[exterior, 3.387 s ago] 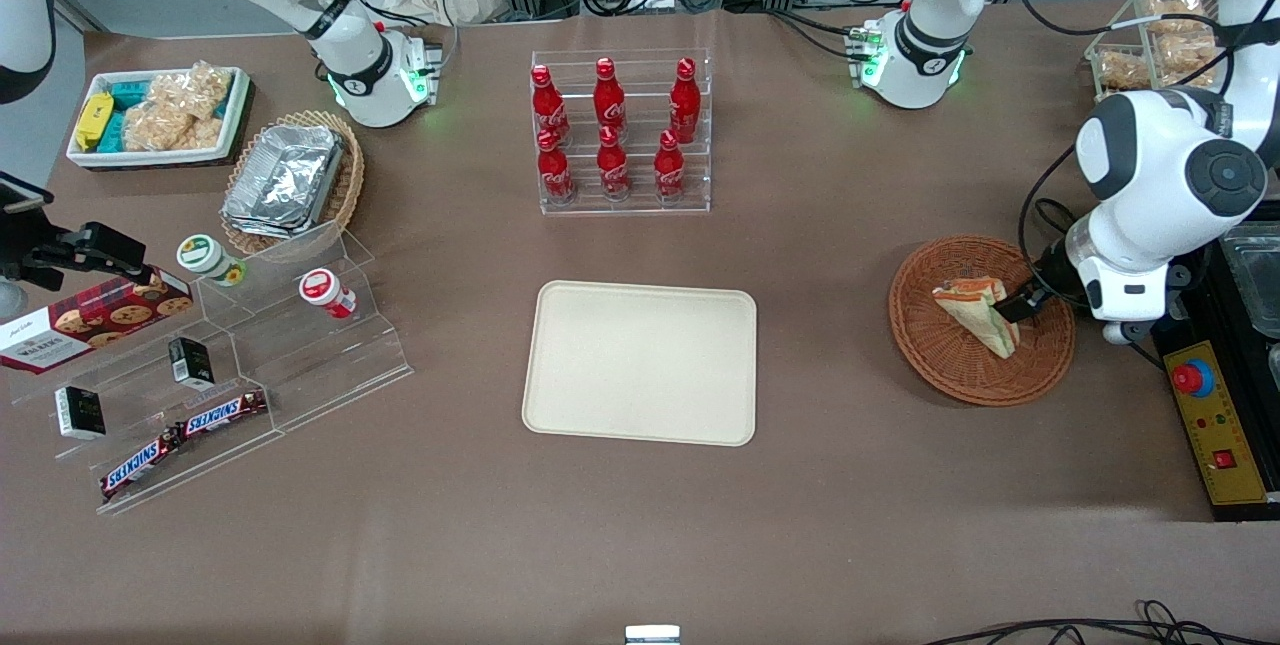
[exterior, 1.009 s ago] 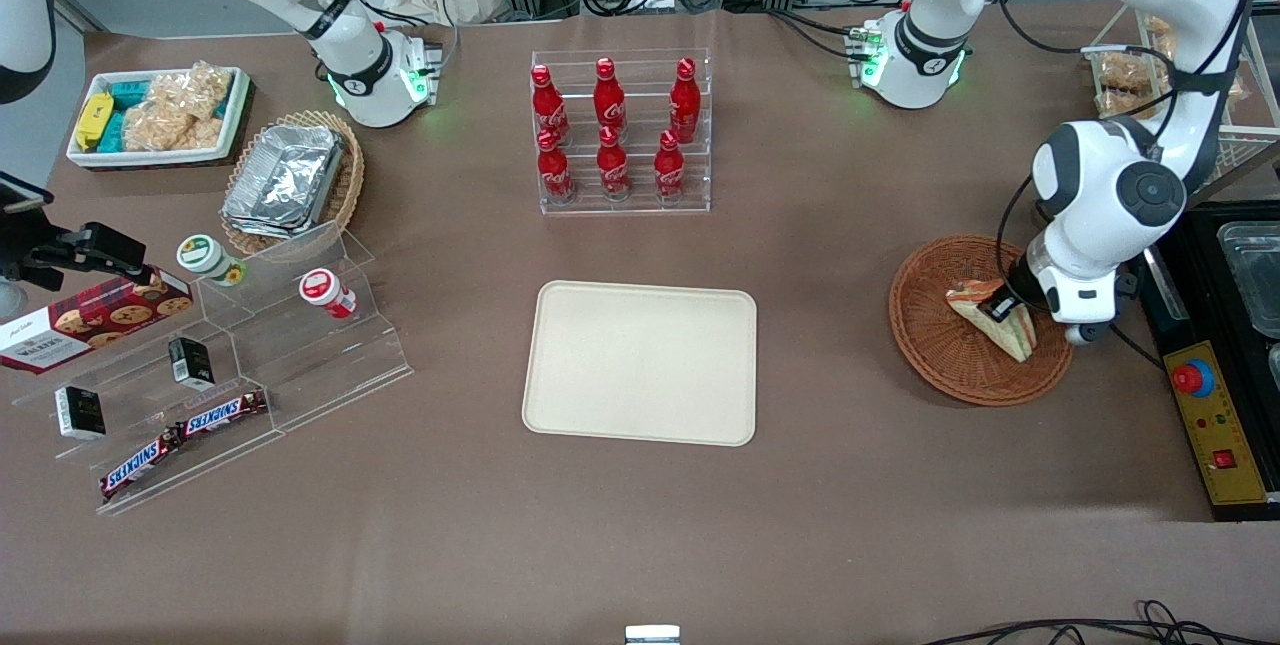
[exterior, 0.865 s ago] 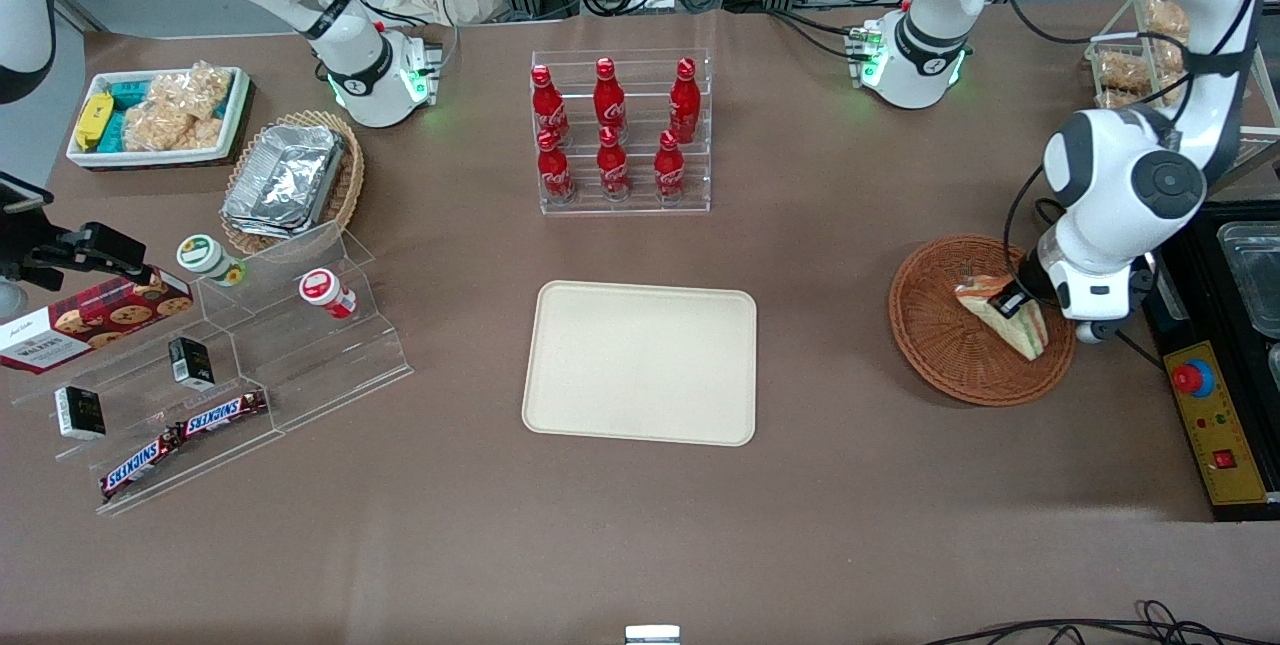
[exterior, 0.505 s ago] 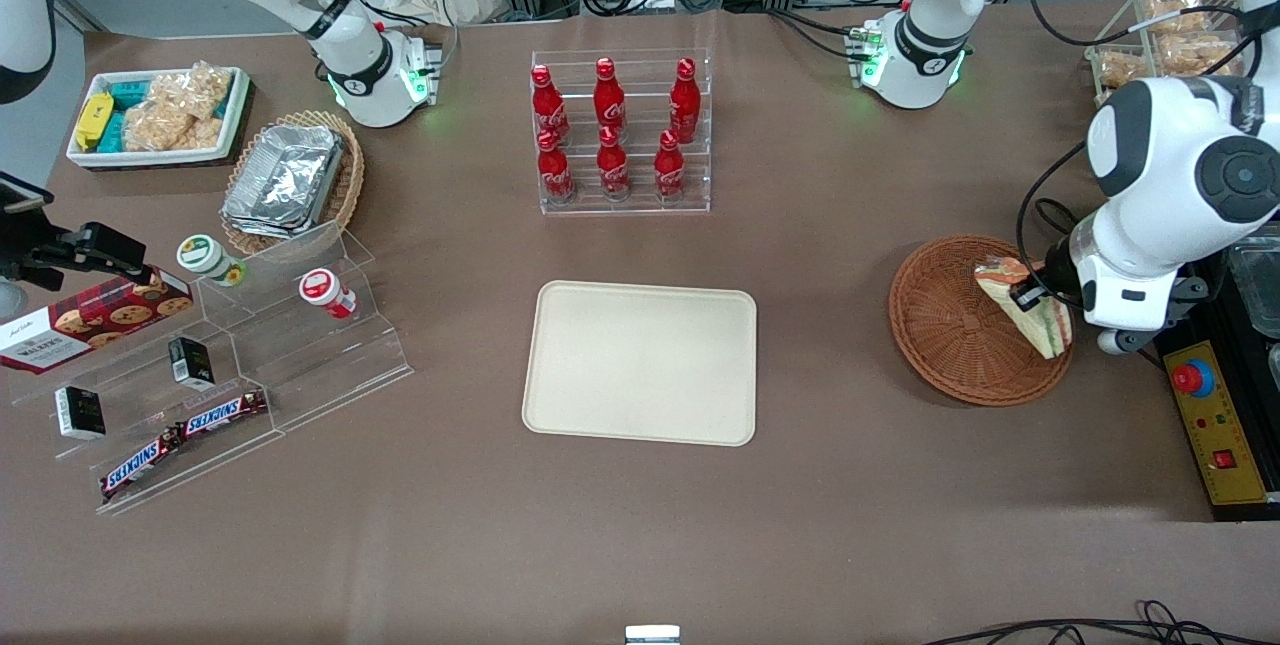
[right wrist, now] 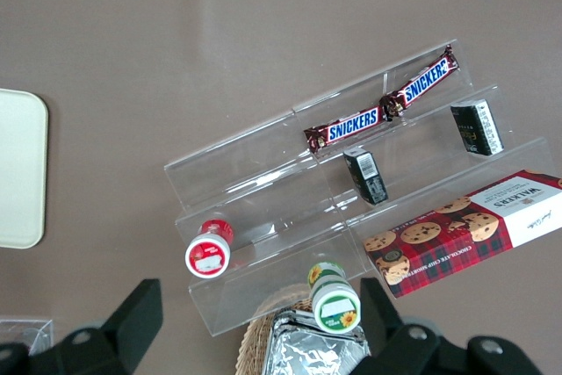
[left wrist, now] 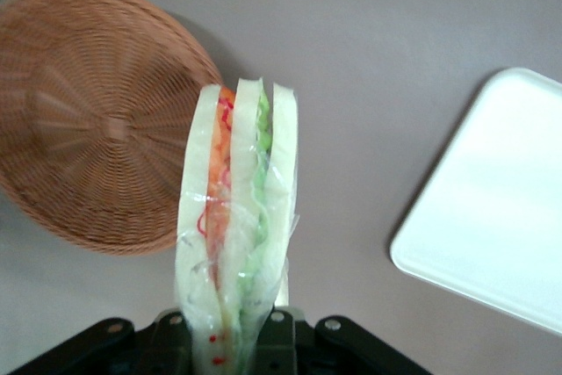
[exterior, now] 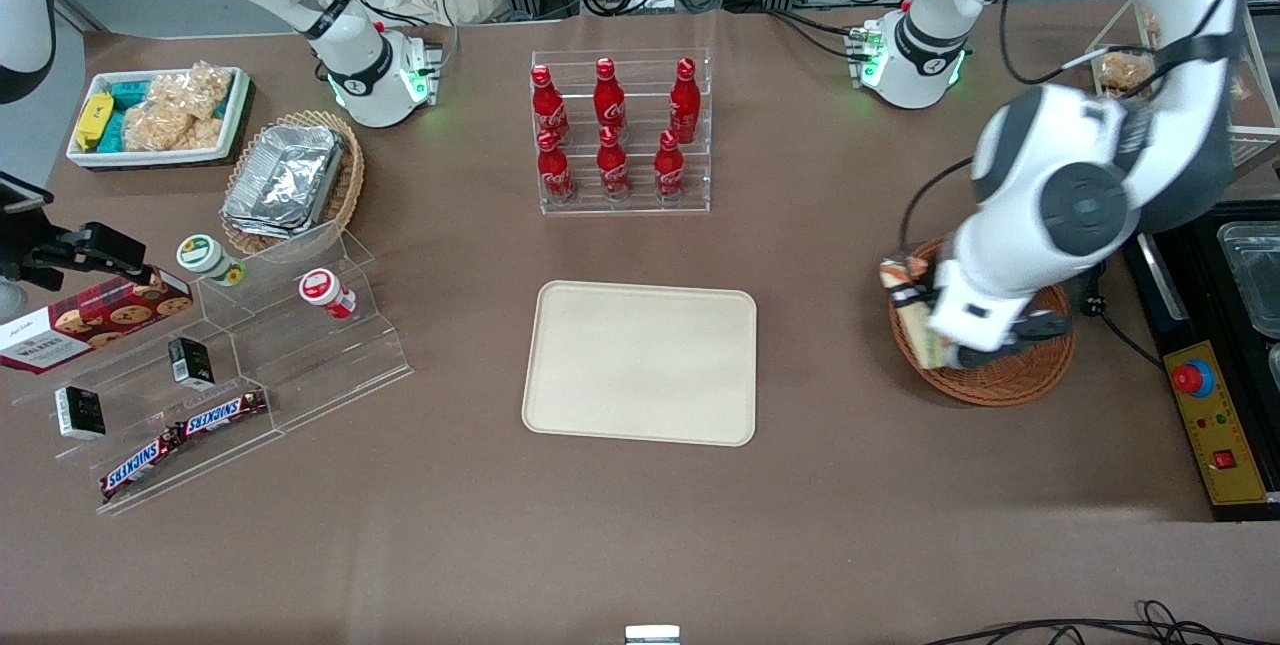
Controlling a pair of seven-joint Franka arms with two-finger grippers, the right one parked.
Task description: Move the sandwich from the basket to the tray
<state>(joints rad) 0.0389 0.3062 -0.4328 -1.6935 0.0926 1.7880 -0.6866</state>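
We see the left arm's gripper (left wrist: 235,340) clamped on the sandwich (left wrist: 235,234), a clear-wrapped wedge of pale bread with orange and green layers. The wrist view shows it lifted clear of the round reddish-brown wicker basket (left wrist: 88,120), standing on edge above the brown table (left wrist: 369,41). From the front, the sandwich (exterior: 912,310) hangs over the basket's rim (exterior: 1010,387) on the side nearest the cream tray (exterior: 640,362), which lies well apart from the basket.
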